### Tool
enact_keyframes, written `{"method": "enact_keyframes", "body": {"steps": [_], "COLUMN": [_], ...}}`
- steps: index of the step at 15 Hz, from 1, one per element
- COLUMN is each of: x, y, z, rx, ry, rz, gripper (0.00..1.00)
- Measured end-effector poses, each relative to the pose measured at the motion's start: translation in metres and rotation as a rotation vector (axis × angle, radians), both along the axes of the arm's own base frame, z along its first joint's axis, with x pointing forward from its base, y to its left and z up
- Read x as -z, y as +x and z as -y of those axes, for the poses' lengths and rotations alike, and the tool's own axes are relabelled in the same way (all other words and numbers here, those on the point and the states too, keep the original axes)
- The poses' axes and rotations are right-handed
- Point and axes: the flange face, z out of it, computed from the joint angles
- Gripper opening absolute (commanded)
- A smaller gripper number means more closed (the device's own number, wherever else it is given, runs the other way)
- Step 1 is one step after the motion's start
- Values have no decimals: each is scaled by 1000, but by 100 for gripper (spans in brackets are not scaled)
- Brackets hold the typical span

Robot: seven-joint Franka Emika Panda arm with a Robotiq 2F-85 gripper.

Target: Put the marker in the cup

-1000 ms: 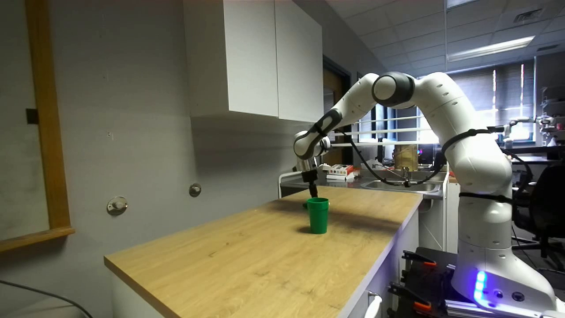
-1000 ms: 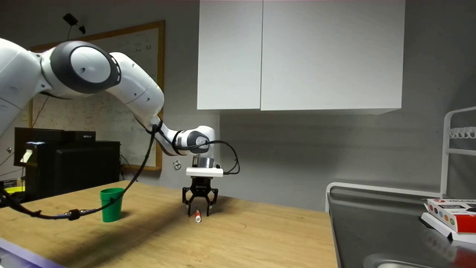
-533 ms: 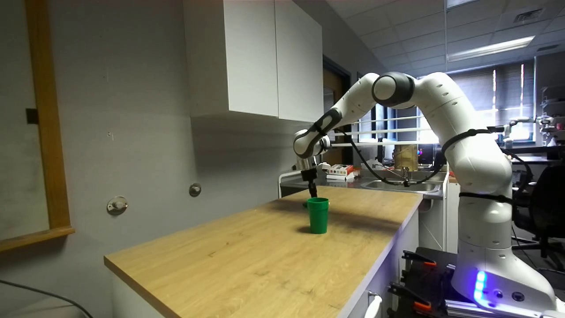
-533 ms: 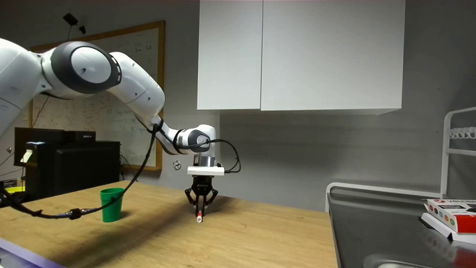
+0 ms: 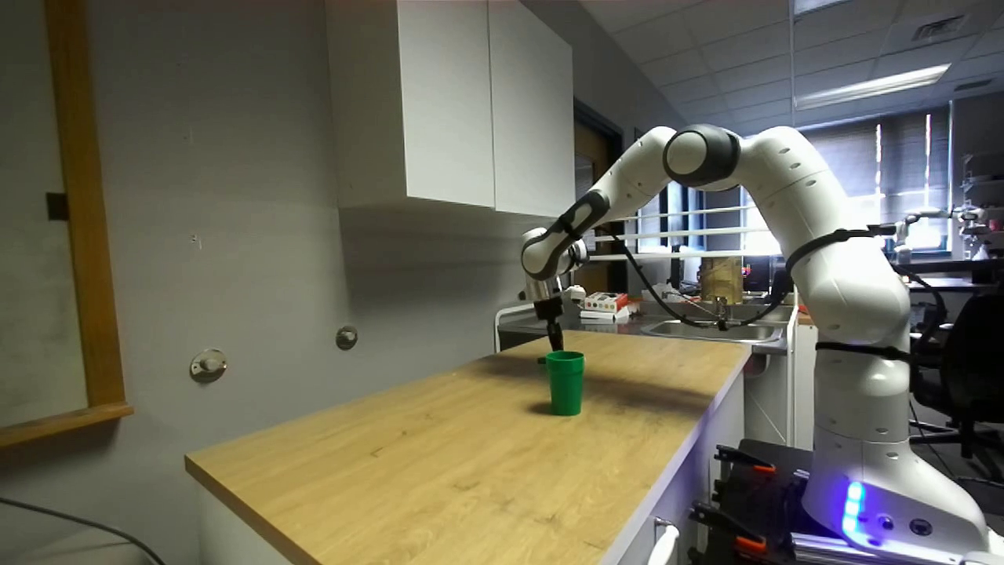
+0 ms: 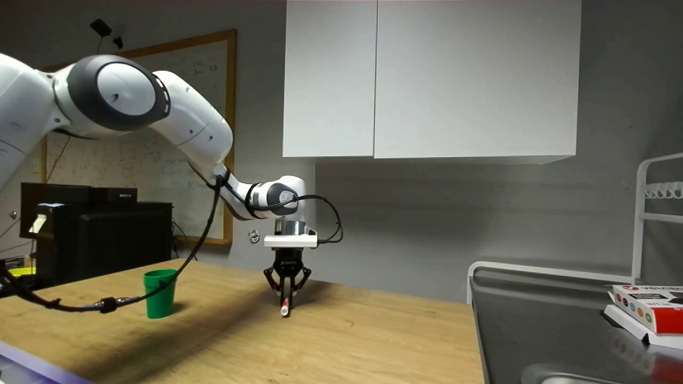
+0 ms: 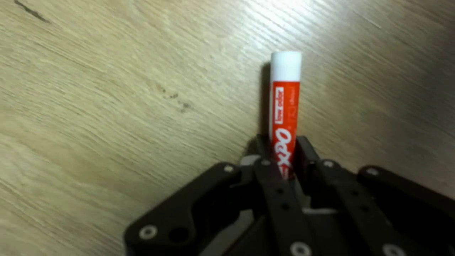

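With the pincer (image 7: 284,147) drawn in narrow, pinching from both sides the red-labelled, white-ended low-odor marker (image 7: 285,106). Held low at the wood-grain bench (image 6: 373,341); cannot tell whether touching. Well apart from the upright green tapered cup (image 6: 161,305). With the grey wall (image 6: 405,224) farther back, in an exterior view, beneath a white two-door cabinet (image 6: 469,80).

Marker (image 7: 285,113), 1; cup (image 6: 160,296), 1; tool (image 6: 286,303), 1, with 2 fingers (image 7: 307,156); counter (image 5: 408,471), 1. Overhead cabinet doors (image 6: 475,80) tallied at 2, in both exterior views. In an exterior view, 2 round wall fittings (image 5: 208,366) and 2 black-and-orange clamps (image 5: 741,458); wood-framed whiteboard (image 6: 211,80), 1; red-and-white packaging (image 6: 656,314), cannot tell if 1 box or 2.
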Motion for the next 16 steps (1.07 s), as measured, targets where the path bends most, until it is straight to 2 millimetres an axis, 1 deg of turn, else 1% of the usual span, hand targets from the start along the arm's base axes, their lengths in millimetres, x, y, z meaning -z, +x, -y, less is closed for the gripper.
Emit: {"method": "enact_keyframes", "body": {"steps": [2, 5, 8, 11, 13, 16], "x": [-15, -50, -88, -120, -137, -156], "y": [-6, -27, -55, -87, -107, -134], "z": [-9, -24, -37, -53, -68, -95], "rx": [44, 148, 290, 433, 526, 644], "ry": [-40, -76, -83, -77, -66, -50], "rz": [37, 115, 198, 275, 337, 437], "gripper": [6, 6, 6, 6, 6, 7]}}
